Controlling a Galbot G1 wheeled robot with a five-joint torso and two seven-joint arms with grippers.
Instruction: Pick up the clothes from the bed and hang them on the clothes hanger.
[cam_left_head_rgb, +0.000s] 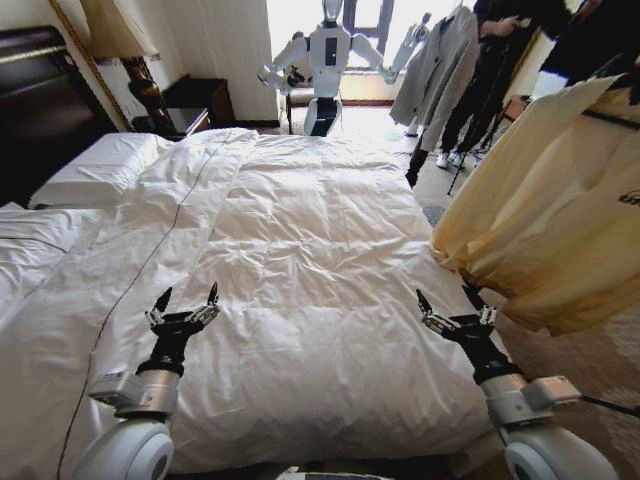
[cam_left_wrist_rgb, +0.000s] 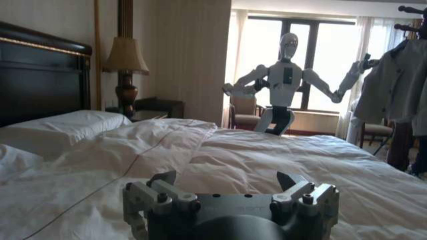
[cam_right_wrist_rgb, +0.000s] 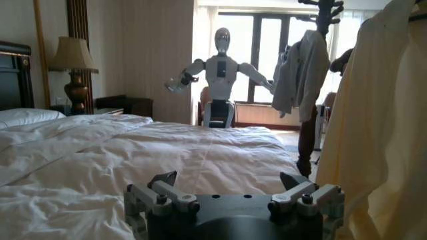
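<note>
Left tool: fingers spread, nothing between them, hovering over the near left part of the wide bed with the puffy white quilted duvet. In the left wrist view the same tool shows both fingertips apart above the duvet.

Right tool: fingers spread, empty, over the near right edge of the bed, just beside the hanging garment's lower hem. Right wrist view has the tool open too, with the bed ahead.

Thin pale-yellow long-sleeved shirt is off the bed, hanging to the robot's right and draped down past the mattress edge; it fills the side of the right wrist view. A thin black hanger bar shows across its upper part, top cut off by the frame.

Beyond: white pillows by the dark headboard, bedside lamp, white humanoid mannequin at the window, grey jacket on a stand past the bed's far right corner.
</note>
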